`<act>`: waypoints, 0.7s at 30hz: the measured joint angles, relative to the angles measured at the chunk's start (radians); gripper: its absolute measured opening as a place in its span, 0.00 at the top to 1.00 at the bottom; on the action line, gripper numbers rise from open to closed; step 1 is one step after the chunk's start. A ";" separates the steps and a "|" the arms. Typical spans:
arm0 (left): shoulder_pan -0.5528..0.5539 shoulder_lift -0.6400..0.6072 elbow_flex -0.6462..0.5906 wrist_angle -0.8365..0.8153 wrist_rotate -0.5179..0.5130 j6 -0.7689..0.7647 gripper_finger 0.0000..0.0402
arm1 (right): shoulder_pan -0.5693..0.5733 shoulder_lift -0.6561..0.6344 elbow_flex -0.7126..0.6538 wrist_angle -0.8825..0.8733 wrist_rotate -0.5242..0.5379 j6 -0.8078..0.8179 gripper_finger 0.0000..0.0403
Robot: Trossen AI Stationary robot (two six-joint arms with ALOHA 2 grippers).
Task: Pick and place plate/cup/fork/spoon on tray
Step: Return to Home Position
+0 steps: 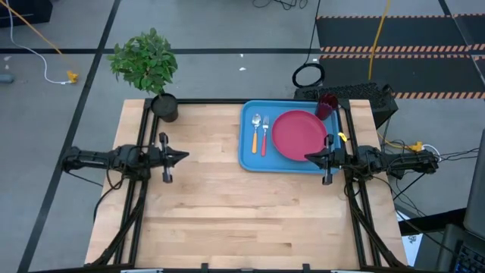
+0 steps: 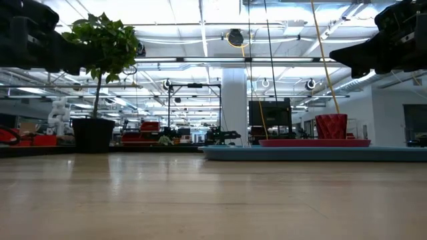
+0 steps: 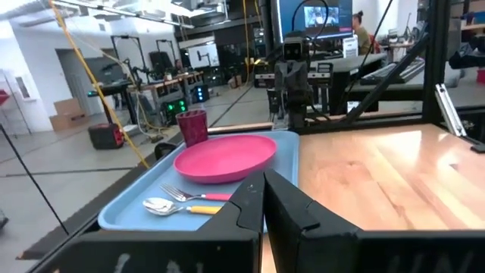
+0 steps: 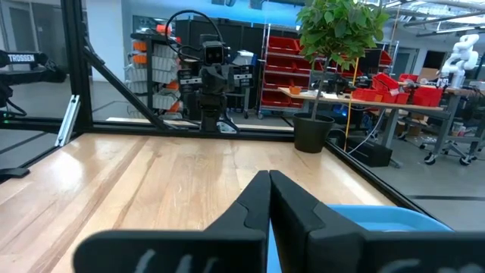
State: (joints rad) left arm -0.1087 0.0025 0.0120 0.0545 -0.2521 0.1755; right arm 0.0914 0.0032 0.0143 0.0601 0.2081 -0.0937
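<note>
The light-blue tray (image 1: 250,150) lies at the table's far right. On it rest the pink-red plate (image 1: 298,135), the dark red cup (image 1: 326,105) standing at its far right corner, the fork (image 1: 265,136) and the orange-handled spoon (image 1: 256,130) side by side at its left. My left gripper (image 1: 184,157) hangs level at the table's left edge, shut and holding nothing. My right gripper (image 1: 308,158) hangs level at the right edge, over the tray's near right corner, shut and holding nothing.
A potted plant in a black pot (image 1: 164,106) stands at the table's far left corner. A black frame rail (image 1: 204,101) runs along the far edge. Bare wood (image 1: 242,212) covers the middle and near half of the table.
</note>
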 joint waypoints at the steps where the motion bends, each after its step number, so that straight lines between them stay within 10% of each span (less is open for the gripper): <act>1: 0.006 0.000 0.000 -0.002 0.000 0.002 0.98 | 0.000 0.000 0.000 0.000 0.000 0.000 1.00; 21: 0.082 0.006 -0.002 -0.006 0.095 -0.052 0.98 | 0.000 0.000 0.000 0.003 0.000 0.000 1.00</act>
State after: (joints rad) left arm -0.0265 0.0082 0.0103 0.0481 -0.1574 0.1238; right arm 0.0912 0.0032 0.0145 0.0628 0.2081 -0.0937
